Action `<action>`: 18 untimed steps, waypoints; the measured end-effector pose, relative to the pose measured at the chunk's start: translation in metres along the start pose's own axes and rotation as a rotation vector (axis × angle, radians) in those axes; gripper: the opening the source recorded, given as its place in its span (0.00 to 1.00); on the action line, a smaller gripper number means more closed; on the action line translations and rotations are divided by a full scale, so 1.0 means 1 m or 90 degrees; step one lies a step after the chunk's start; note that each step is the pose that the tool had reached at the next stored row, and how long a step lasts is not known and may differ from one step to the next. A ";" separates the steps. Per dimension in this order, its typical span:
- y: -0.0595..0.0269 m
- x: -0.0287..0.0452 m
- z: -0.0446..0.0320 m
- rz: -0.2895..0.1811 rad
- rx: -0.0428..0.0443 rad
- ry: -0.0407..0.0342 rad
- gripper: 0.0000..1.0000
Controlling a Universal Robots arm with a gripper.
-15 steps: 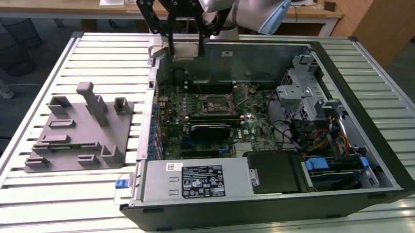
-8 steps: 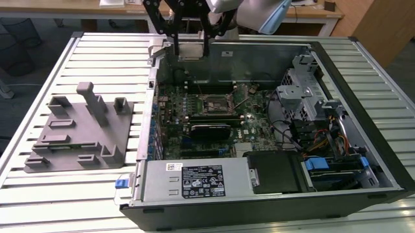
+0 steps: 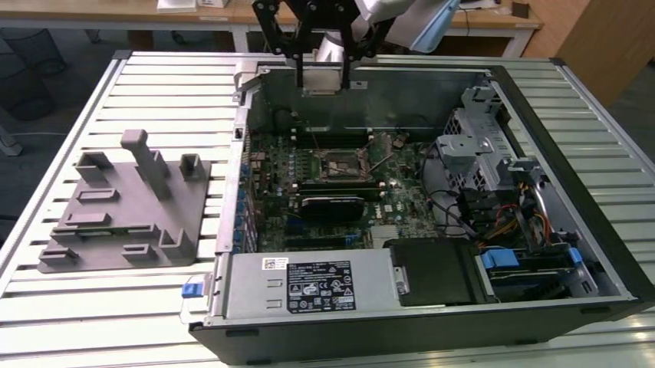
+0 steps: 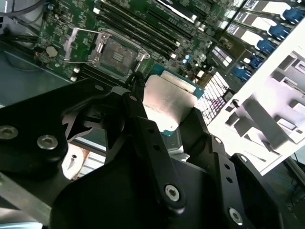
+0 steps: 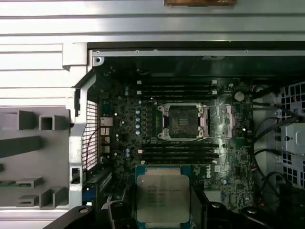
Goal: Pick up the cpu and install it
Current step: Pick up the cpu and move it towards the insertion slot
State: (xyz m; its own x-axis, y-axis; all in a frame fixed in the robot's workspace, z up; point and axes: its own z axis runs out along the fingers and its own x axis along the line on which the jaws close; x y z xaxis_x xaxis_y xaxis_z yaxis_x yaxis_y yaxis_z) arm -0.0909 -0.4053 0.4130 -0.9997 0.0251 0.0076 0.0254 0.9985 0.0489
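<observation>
While the fingers (image 4: 145, 133) of the gripper (image 3: 325, 77) pinch the cpu (image 3: 324, 83) by two opposite edges, you are, as I judge it, in the carrying step. The chip hangs over the far wall of the open computer case (image 3: 430, 333) on the bench (image 3: 103, 307), well apart from the socket (image 3: 343, 162) on the motherboard. The socket looks uncovered in both wrist views. Installing calls for keeping the chip level, centred over the socket and turned to match its frame, with a gentle descent.

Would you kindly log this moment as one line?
gripper: shut on small silvery square cpu | where: over open black computer case | metal-framed socket: open, empty
</observation>
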 end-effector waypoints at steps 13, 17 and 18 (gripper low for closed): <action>0.0037 -0.0175 0.0024 0.000 0.0000 0.0000 0.54; 0.0038 -0.0193 0.0026 0.000 0.0000 -0.0002 0.54; 0.0039 -0.0193 0.0026 0.000 0.0000 -0.0002 0.54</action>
State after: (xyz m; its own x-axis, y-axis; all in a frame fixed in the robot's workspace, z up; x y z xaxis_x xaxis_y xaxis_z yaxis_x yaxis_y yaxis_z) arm -0.0715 -0.4018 0.4104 -0.9997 0.0252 0.0073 0.0255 0.9985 0.0488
